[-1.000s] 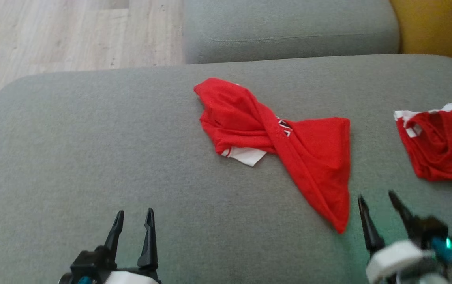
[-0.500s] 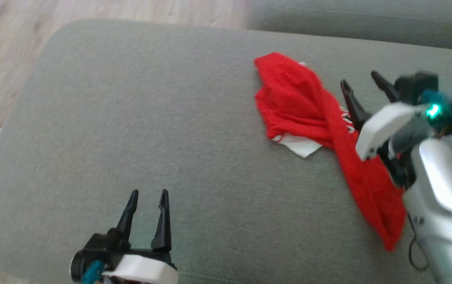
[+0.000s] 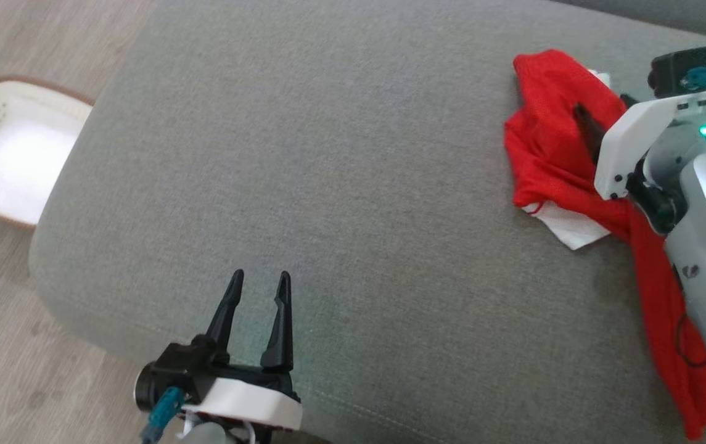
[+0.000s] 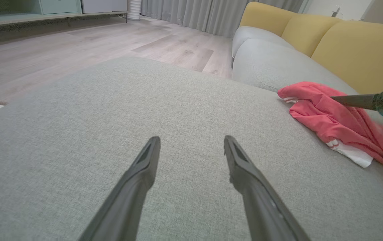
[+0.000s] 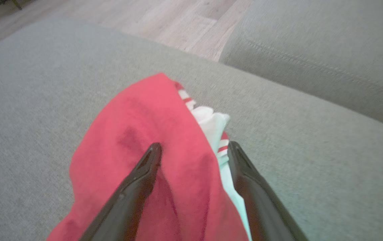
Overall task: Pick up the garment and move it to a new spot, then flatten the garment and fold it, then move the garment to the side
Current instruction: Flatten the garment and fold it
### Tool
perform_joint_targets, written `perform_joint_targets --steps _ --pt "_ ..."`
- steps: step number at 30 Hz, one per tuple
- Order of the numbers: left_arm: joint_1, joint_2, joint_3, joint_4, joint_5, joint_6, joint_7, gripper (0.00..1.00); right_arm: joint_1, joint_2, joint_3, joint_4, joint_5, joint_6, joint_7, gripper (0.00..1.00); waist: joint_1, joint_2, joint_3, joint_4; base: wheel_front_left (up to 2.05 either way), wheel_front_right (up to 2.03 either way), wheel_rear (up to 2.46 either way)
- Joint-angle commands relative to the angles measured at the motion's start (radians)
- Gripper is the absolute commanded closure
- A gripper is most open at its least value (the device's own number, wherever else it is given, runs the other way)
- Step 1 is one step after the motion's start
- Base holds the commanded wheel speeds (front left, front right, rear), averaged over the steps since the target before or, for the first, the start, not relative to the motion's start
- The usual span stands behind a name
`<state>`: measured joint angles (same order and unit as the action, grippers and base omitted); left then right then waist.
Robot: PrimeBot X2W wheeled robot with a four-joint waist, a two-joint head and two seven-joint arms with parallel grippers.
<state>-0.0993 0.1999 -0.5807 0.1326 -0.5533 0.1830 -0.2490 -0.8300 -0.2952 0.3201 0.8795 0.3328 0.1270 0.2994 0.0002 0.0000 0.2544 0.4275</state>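
Grey sofa cushion (image 3: 353,154), bearing one red garment (image 3: 544,142) at the right of the head frame, its long axis running from upper right down to the lower right corner. Your right hand (image 5: 193,149), spread wide and holding nothing, is poised at the garment's bunched upper end, fingertips either side of a red fold; contact cannot be told. Your left hand (image 3: 261,275), likewise spread and empty, sits well apart at lower centre, so the right is nearer.

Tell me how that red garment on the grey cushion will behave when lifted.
Probably floppy: the red garment lies crumpled on the grey cushion, so it should drape and trail from one pinch. Likely light: the fabric looks thin. The open right gripper straddles a fold, so layers may slip apart.
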Motion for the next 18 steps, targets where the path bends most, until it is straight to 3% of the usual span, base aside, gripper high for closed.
perform_joint_targets --steps 1,2,3,4,5,10,18 --pt "-0.036 -0.004 0.035 -0.021 0.009 -0.006 -0.011 0.00 -0.040 0.003 0.037 -0.003 0.032 0.004 0.013 0.00 -0.0002 0.0000 0.017 0.016 0.00 0.00 0.00" --pt "-0.036 -0.004 0.035 -0.021 0.009 -0.006 -0.011 0.00 -0.040 0.003 0.037 -0.003 0.032 0.004 0.013 0.00 -0.0002 0.0000 0.017 0.016 0.00 0.00 0.00" --pt "-0.036 -0.006 0.037 -0.020 0.010 -0.006 -0.011 0.00 -0.045 0.005 0.050 0.002 0.047 0.004 0.011 0.31 -0.0002 0.0000 0.017 0.014 0.00 0.00 0.00" --pt "-0.036 -0.008 0.039 -0.020 0.011 -0.007 -0.011 0.00 -0.048 0.007 0.062 0.005 0.062 0.004 0.005 0.73 -0.0002 0.0000 0.017 0.011 0.00 0.00 0.00" --pt "-0.036 -0.010 0.040 -0.018 0.013 -0.009 -0.012 0.00 -0.050 0.010 0.076 0.005 0.079 0.004 0.001 1.00 -0.0002 0.0000 0.015 0.007 0.00 0.00 0.00" --pt "-0.035 -0.014 0.048 -0.014 0.021 -0.013 -0.012 0.00 -0.087 -0.015 0.105 0.001 0.120 0.004 -0.101 1.00 -0.0002 0.0000 0.002 -0.026 0.00 0.00 0.00" --pt "-0.017 -0.003 0.066 -0.015 0.028 -0.006 -0.012 0.00 -0.138 -0.072 0.048 0.064 0.117 0.004 -0.243 1.00 -0.0002 0.0000 -0.057 -0.086 0.00 0.00 0.00"
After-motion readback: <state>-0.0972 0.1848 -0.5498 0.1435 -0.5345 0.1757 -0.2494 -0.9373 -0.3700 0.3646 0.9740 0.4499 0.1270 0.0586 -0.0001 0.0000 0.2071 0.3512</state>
